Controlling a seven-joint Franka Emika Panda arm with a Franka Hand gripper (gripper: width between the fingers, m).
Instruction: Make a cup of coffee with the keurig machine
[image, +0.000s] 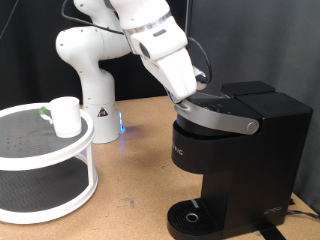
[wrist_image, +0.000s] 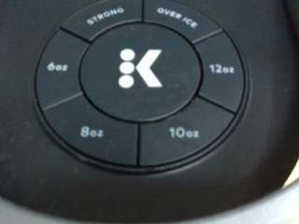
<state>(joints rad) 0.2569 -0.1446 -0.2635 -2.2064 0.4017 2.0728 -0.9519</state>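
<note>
The black keurig machine (image: 235, 150) stands at the exterior view's right on the wooden table, its silver-grey lid handle (image: 222, 120) still partly up. My gripper (image: 186, 97) is pressed down at the machine's top by the lid, fingers hidden against it. The wrist view is filled by the round button panel (wrist_image: 142, 79), with the K button (wrist_image: 140, 69) at its centre and rings marked 6oz, 8oz, 10oz, 12oz, STRONG, OVER ICE; no fingers show there. The white cup (image: 66, 115) sits on the top shelf of a round rack at the exterior view's left. The drip tray (image: 192, 217) holds nothing.
A white two-tier round rack (image: 40, 165) with mesh shelves stands at the exterior view's left. The robot's base (image: 97, 110) sits behind it, with a blue light low beside it. A cable runs off the machine's lower right.
</note>
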